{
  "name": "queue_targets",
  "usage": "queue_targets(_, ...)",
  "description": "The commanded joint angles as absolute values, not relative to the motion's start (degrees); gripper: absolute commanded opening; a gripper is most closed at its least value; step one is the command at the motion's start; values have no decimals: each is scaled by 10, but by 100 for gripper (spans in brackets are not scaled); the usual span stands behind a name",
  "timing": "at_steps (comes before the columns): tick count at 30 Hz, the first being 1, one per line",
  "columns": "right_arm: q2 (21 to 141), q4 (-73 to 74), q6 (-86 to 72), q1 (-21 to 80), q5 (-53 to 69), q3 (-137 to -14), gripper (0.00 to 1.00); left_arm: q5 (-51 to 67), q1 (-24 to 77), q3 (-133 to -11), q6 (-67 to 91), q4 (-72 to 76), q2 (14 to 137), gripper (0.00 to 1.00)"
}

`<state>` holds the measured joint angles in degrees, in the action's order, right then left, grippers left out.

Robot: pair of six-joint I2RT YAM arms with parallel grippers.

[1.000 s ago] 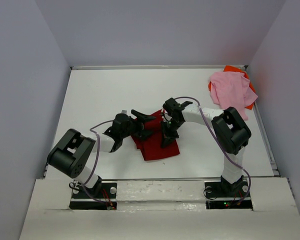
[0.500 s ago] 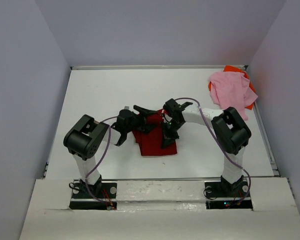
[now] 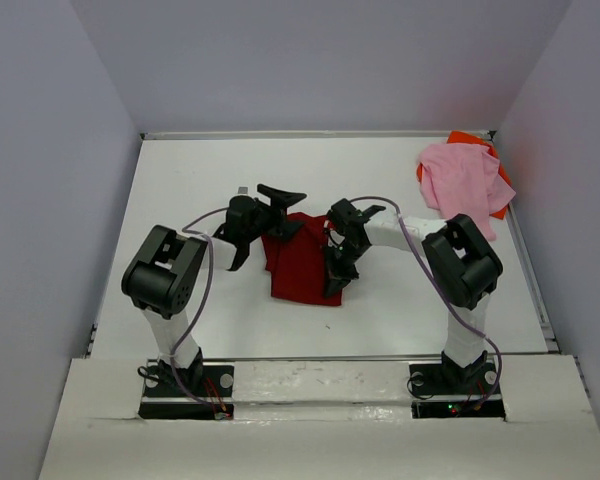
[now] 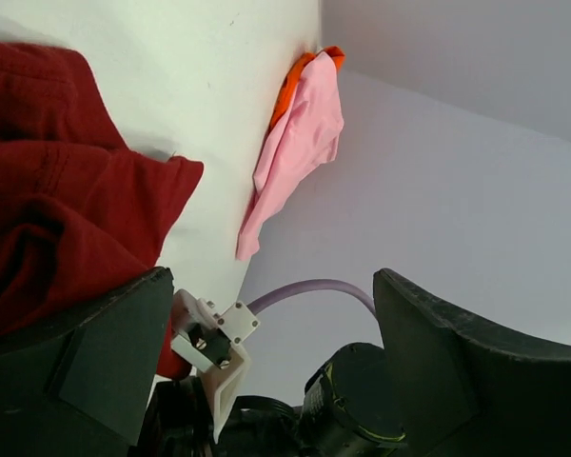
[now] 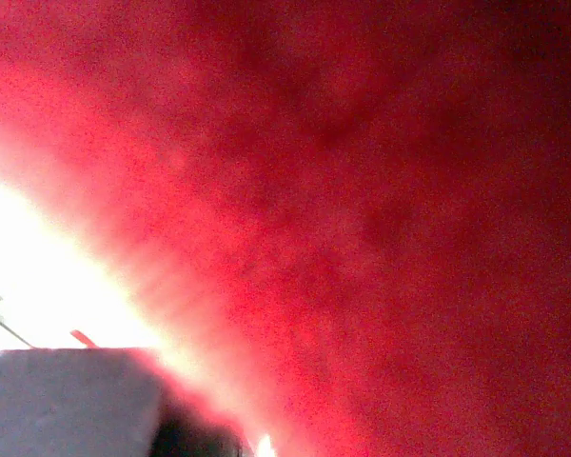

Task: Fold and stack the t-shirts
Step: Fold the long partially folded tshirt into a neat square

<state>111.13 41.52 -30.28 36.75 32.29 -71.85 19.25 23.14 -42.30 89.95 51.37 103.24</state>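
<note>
At left gripper (image 3: 283, 211): jaws spread wide, nothing held, just beside top-left corner of red shirt (image 3: 302, 265). At right gripper (image 3: 332, 283): closed tight against that shirt's right edge, red cloth filling its camera; pinched or not, cannot tell. Red shirt rumpled mid-table (image 3: 180, 190). In far right corner: pink shirt (image 3: 465, 180) heaped over orange shirt (image 3: 467, 138).

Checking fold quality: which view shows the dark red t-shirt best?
Top external: nearly the whole dark red t-shirt shows, outline included. Left wrist catches only a bunched part at its edge; right wrist gives just a close red blur.
</note>
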Motion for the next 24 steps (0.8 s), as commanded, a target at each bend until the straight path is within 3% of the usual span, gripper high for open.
queue_targets(1,1072,423,-303,371,302,-755,0,193,232,-424,872,504,988,95)
queue_targets(8,1080,475,-301,371,301,-852,0,205,236,-419,871,483,949,96)
queue_targets(15,1062,489,-295,363,279,-884,0,212,258,-418,846,312,818,98)
queue_targets(21,1062,446,-291,304,302,-877,40,216,274,-353,867,273,730,98)
queue_targets(23,1068,410,-305,280,344,-863,37,209,282,-338,868,265,715,98)
queue_targets(24,1072,378,-312,255,359,-851,24,207,285,-333,872,264,711,98)
